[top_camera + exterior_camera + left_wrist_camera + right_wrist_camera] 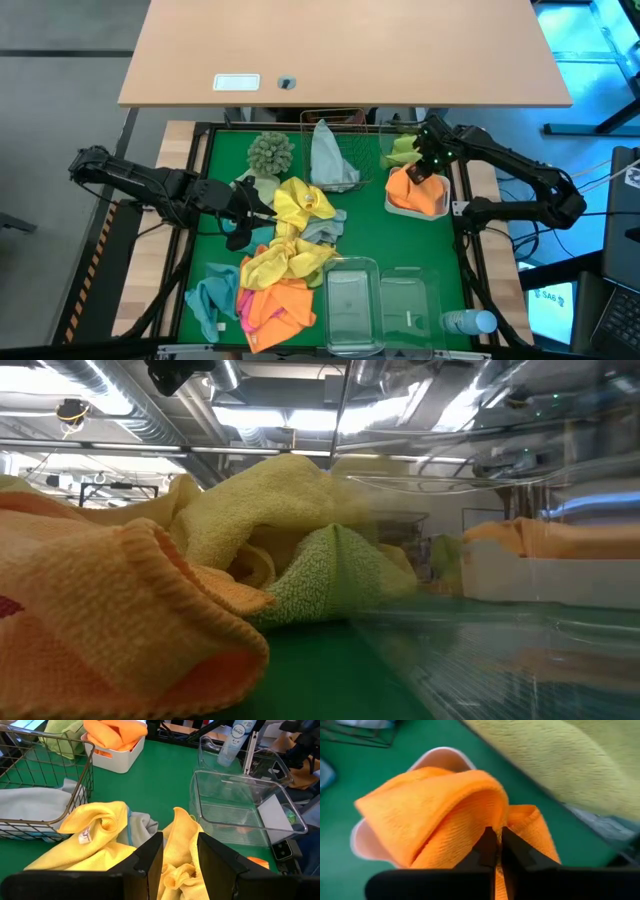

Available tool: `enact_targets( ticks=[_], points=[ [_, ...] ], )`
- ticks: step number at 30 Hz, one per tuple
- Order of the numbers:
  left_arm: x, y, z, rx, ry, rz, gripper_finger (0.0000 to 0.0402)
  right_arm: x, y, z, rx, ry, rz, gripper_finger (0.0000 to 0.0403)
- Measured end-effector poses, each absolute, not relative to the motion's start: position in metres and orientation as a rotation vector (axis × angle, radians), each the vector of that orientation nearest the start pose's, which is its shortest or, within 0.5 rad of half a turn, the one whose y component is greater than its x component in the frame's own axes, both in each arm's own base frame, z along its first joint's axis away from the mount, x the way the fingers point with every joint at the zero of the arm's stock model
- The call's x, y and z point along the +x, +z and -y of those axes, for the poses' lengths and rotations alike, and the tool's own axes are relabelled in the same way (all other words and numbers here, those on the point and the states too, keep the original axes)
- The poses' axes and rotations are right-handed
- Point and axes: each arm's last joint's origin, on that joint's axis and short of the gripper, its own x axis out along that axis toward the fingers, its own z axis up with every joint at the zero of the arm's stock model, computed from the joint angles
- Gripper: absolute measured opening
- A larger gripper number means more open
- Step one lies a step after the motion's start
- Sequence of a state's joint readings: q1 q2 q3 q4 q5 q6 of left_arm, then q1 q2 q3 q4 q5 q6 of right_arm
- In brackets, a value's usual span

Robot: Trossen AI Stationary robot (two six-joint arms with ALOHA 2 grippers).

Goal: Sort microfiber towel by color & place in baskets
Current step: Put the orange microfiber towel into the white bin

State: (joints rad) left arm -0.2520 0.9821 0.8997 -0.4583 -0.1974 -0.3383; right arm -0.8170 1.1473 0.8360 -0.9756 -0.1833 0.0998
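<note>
**Right gripper pinching orange towel over white tray; left gripper parted above yellow towels**

**Right arm.** The right gripper point(428, 165) is over the white tray point(400, 208) at the right side of the green counter point(365, 235). In the right wrist view its fingers point(487, 847) are closed to a narrow pinch on a fold of the orange towel point(435, 805), which drapes over the tray rim point(442, 755). A lime green towel point(402, 150) lies in a second container just behind this tray, toward the far edge.

**Left arm.** The left gripper point(250, 212) reaches in from the left side, beside the pile of yellow towels point(300, 205). In the left wrist view its fingers point(150, 862) stand moderately apart with yellow cloth point(177, 845) showing between them; no grasp is visible.

**Towels.**
- A pale grey-blue towel point(328, 155) lies in the copper wire basket point(350, 125) at the far centre.
- Further yellow towels point(285, 262) lie at the counter centre, touching a loose orange towel point(280, 305) at the near edge.
- A teal towel point(210, 298) lies at the near left, with a pink edge point(243, 303) between it and the orange one.

**Containers.** Two clear tubs point(350, 300) point(410, 298) stand side by side at the near edge, right of the pile.

**Other items.** A shaggy sage-green ball point(270, 152) sits left of the wire basket. A clear bottle point(470, 322) lies at the near right corner.
</note>
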Motion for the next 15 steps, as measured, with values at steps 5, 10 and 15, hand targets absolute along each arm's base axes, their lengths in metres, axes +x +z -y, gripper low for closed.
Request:
enact_targets(
  ticks=[5,10,15],
  points=[
    [0.2,0.313,0.046,-0.21,0.036,-0.529,0.0115,0.141,0.238,0.124,0.681,-0.519,-1.115,0.0021],
    [0.2,0.313,0.046,-0.21,0.036,-0.53,0.0115,0.149,0.238,0.107,0.62,-0.449,-1.172,0.0007],
    [0.2,0.313,0.046,-0.21,0.036,-0.529,0.0115,0.162,0.233,0.093,0.517,-0.452,-1.25,0.0012]
  ],
)
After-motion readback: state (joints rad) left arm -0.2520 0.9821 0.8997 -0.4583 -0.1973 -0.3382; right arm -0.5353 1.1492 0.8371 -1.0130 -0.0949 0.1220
